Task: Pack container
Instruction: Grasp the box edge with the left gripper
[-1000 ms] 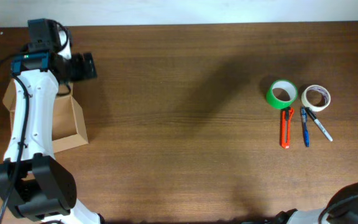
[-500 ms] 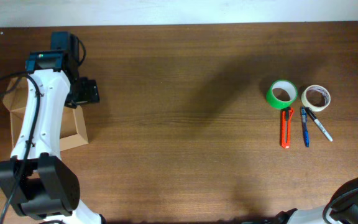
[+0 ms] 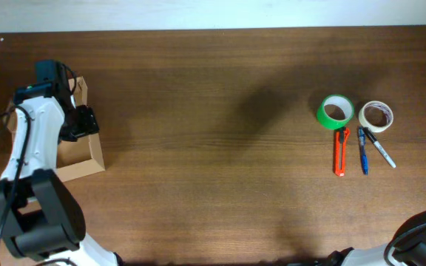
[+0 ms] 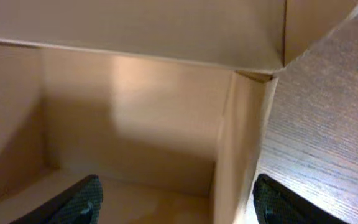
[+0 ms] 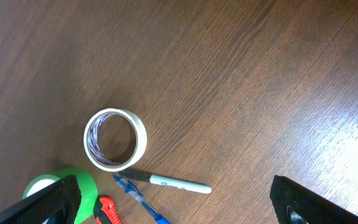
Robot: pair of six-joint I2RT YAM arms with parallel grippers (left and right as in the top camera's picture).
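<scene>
Your box sits open against the table's left edge, toward the far-left corner, its flap standing up on the far side. Your left gripper hangs over the box with its fingers spread wide and the box's right wall between them. In the left wrist view one finger is inside the box and the other is outside its right wall, over bare table.

Your right gripper is also spread wide and holds nothing. It is to the right of the tools near the right edge. There the green tape and white tape lie side by side. The cutter, pen and marker lie just on their near side.
</scene>
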